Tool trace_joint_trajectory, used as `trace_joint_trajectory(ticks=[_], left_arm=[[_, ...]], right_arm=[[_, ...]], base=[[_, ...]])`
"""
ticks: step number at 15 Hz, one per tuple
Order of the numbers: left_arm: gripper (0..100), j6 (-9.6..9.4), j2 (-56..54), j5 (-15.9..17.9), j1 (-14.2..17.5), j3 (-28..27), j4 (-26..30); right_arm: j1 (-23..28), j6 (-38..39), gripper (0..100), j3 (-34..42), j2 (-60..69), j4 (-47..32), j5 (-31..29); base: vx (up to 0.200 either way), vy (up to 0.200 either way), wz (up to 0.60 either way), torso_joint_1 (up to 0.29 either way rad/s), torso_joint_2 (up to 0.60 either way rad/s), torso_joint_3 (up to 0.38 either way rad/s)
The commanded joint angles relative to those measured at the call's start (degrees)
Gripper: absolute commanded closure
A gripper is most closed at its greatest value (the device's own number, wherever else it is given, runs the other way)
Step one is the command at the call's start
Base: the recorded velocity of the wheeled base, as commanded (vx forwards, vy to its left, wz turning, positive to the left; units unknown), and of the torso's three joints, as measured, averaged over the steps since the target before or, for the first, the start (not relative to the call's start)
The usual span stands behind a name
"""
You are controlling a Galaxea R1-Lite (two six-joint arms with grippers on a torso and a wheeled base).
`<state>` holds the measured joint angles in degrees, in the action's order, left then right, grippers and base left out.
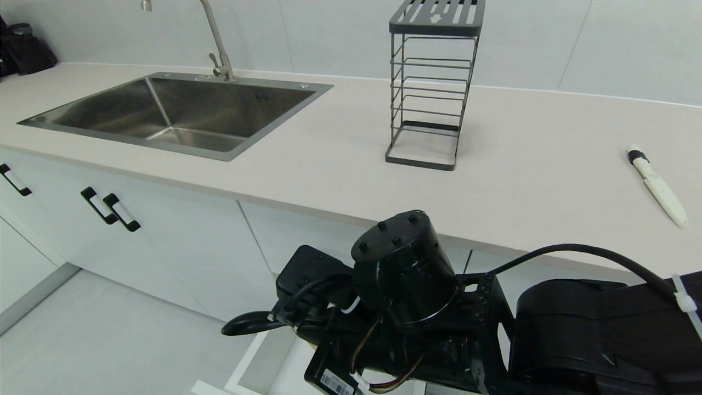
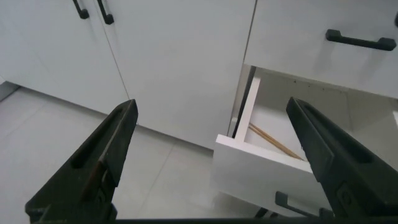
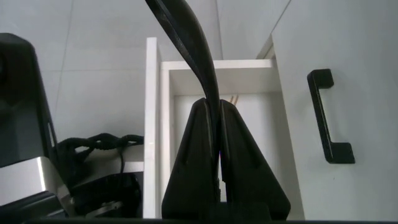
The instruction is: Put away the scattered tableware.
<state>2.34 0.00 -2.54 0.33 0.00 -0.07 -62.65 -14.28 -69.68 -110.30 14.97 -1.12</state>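
My right gripper (image 3: 214,109) is shut on the handle of a black spoon (image 3: 186,37), held over an open white drawer (image 3: 152,93). In the head view the spoon's bowl (image 1: 247,323) sticks out to the left of the right gripper (image 1: 285,317), just above the drawer's corner (image 1: 249,359) below the counter. A pair of wooden chopsticks (image 2: 273,142) lies inside the drawer (image 2: 249,168). My left gripper (image 2: 210,106) hangs open and empty in front of the cabinet, facing the drawer. A white knife with a black band (image 1: 657,186) lies on the counter at the far right.
A wire rack (image 1: 430,82) stands mid-counter by the wall, with a steel sink (image 1: 181,109) and tap to its left. White cabinet doors with black handles (image 1: 109,211) run under the counter. Another black handle (image 3: 329,118) sits on the front beside the drawer.
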Motion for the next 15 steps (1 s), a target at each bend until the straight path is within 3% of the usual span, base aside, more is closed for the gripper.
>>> trace_joint_trajectory(ticks=[1,9,13,15], left_arm=[[0,0.03,0.0,0.0,0.0,0.0,0.0],[0,0.03,0.0,0.0,0.0,0.0,0.0],[0,0.03,0.0,0.0,0.0,0.0,0.0],[0,0.03,0.0,0.0,0.0,0.0,0.0]], right_arm=[[-0.1,-0.1,100,-1.0,-1.0,0.1,0.0],[-0.2,-0.1,100,-2.8,-1.8,0.1,0.1],[-0.1,-0.1,100,-5.7,-4.0,0.2,0.9],[0.0,0.0,100,-6.1,-4.9,0.1,4.0]], base=[[0.0,0.0,0.0,-0.246,0.43,0.198],[0.0,0.0,0.0,-0.247,0.34,0.133],[0.0,0.0,0.0,-0.06,0.25,0.078],[0.0,0.0,0.0,-0.002,0.11,0.039]])
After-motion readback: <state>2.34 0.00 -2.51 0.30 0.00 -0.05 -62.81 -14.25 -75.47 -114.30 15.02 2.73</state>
